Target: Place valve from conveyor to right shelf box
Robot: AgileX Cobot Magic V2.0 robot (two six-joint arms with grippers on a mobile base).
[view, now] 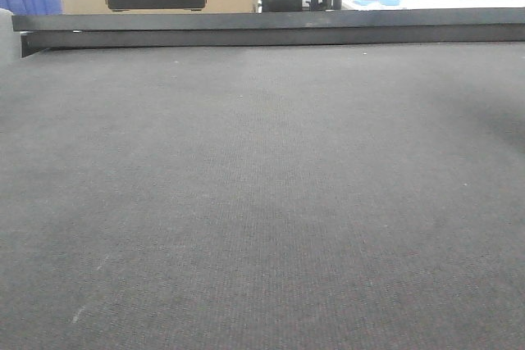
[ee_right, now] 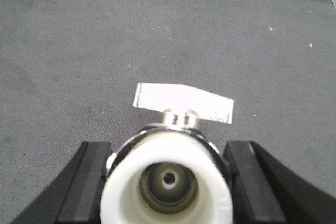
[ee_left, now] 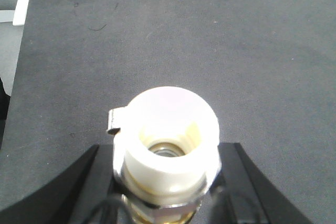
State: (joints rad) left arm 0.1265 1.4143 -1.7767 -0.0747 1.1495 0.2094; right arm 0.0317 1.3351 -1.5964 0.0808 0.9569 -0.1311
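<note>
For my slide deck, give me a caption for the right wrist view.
Right gripper clamps a valve, white end facing the camera, lever on top, over the grey conveyor.

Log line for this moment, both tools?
left tool: shut on left-held valve | right tool: shut on right-held valve | both over conveyor
</note>
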